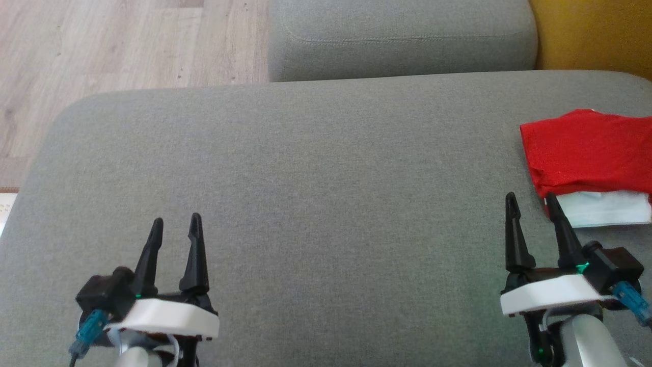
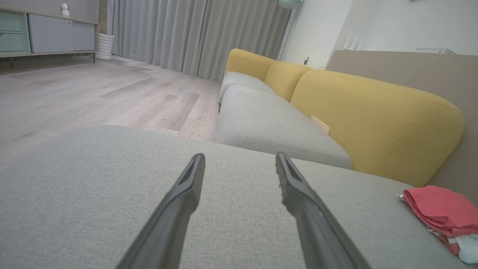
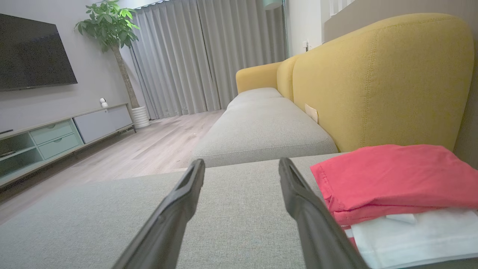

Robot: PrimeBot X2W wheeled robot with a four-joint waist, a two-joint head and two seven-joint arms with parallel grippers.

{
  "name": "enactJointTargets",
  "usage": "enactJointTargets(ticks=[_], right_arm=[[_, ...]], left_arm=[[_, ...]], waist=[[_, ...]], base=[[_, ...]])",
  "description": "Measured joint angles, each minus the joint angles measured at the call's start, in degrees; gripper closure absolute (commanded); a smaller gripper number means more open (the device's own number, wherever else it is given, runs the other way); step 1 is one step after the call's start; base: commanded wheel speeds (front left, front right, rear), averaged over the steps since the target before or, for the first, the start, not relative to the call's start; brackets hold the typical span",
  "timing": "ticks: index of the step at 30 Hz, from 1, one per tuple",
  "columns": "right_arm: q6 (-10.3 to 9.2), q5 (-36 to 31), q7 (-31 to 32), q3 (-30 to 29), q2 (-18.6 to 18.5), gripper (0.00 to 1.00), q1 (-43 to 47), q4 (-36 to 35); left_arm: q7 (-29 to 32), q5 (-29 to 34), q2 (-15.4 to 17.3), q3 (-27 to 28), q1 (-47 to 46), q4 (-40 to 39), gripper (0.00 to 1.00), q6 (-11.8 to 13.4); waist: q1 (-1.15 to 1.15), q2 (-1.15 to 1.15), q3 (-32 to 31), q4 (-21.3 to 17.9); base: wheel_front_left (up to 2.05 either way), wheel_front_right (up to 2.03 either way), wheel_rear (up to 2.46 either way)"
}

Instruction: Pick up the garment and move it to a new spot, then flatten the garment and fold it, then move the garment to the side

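Left tool (image 1: 177, 218) and right tool (image 1: 531, 195) are both hanging spread, empty; I'm figuring right should be leaving folded red garment (image 1: 586, 148) alone.

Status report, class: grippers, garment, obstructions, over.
Left gripper open, empty. Right gripper open, beside folded red garment lying on white cloth. No obstruction on grey cushion.

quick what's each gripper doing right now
Left gripper: open, holding nothing.
Right gripper: open, holding nothing, next to the red garment.
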Motion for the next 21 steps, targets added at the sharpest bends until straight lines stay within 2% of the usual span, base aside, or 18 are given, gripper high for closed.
enactJointTargets(ticks=[5, 6, 11, 21], right_arm=[[0.00, 0.0, 0.0, 0.1, 0.0, 0.00, 0.0, 0.0], [0.00, 0.0, 0.0, 0.1, 0.0, 1.00, 0.0, 0.1], [0.00, 0.3, 0.3, 0.1, 0.2, 1.00, 3.5, 5.4], [0.00, 6.7, 1.8, -0.3, 0.2, 1.00, 3.7, 5.4]], left_arm=[[0.0, -1.5, 0.0, 0.5, 0.0, 0.4, 0.00, -0.2], [0.0, -1.6, 0.0, 0.5, 0.0, 0.6, 1.00, -0.2], [0.2, -2.0, -0.2, 0.3, 3.1, 6.2, 1.00, -0.2], [1.6, -7.9, -0.2, 0.7, 3.3, 6.5, 1.00, -0.6]], waist=[[0.00, 0.00, 0.0, -0.1], [0.00, 0.00, 0.0, -0.1], [0.00, 0.00, 0.0, -0.2], [0.00, 0.00, 0.1, -0.4]], base=[[0.00, 0.00, 0.00], [0.00, 0.00, 0.00], [0.00, 0.00, 0.00], [0.00, 0.00, 0.00]])
